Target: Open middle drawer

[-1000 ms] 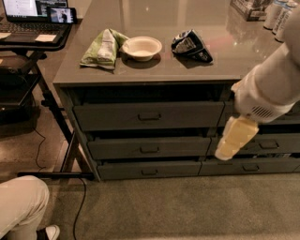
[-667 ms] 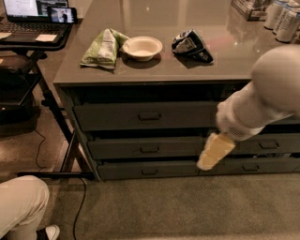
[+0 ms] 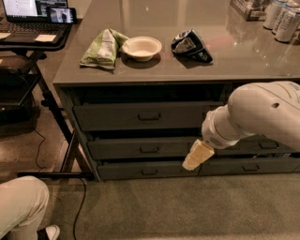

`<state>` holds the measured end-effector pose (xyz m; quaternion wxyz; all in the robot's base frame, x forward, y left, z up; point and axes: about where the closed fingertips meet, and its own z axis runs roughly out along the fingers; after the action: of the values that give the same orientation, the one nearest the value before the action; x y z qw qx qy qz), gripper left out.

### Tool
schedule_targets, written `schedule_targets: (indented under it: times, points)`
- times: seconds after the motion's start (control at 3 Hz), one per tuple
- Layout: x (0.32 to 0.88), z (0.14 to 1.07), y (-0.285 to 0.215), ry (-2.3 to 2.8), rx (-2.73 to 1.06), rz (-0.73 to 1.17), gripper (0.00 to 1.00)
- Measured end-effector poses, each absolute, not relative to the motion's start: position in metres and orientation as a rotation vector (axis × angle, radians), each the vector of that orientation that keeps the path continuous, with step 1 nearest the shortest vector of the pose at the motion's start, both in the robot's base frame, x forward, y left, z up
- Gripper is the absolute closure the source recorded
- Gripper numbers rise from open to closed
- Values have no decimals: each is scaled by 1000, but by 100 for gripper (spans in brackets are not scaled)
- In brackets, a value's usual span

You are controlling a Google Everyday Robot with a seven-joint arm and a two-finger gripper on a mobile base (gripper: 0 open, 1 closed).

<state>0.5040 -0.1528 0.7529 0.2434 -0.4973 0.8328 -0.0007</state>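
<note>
The middle drawer [image 3: 140,148] is the wide dark grey front in the left stack under the counter, with a small dark pull handle [image 3: 149,150] at its centre. Its front sits about level with the drawers above and below. My gripper [image 3: 198,155] is a cream-coloured tip at the end of the white arm [image 3: 253,115]. It hangs in front of the middle drawer's right end, to the right of the handle and a little lower. The arm hides the drawer's right edge.
The top drawer [image 3: 112,117] and bottom drawer [image 3: 117,171] flank the middle one, and more drawers [image 3: 251,167] stand to the right. On the counter [image 3: 187,70] lie a green bag [image 3: 103,47], a white bowl [image 3: 141,47], a black bag [image 3: 190,44] and cans [image 3: 281,18]. A desk with a laptop [image 3: 33,9] and a person's leg [image 3: 21,206] are at the left.
The arm has swung left and lower, bringing the gripper from the right-hand drawer stack across to the right end of the middle drawer.
</note>
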Motion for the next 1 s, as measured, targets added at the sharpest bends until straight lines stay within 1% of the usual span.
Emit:
schedule_targets:
  times: [0.33, 0.67, 1.0]
  points:
    - [504, 753, -153, 2275, -1358, -2, 0]
    - [520, 722, -152, 2275, -1320, 30, 0]
    - [548, 668, -149, 2263, -1276, 132, 0]
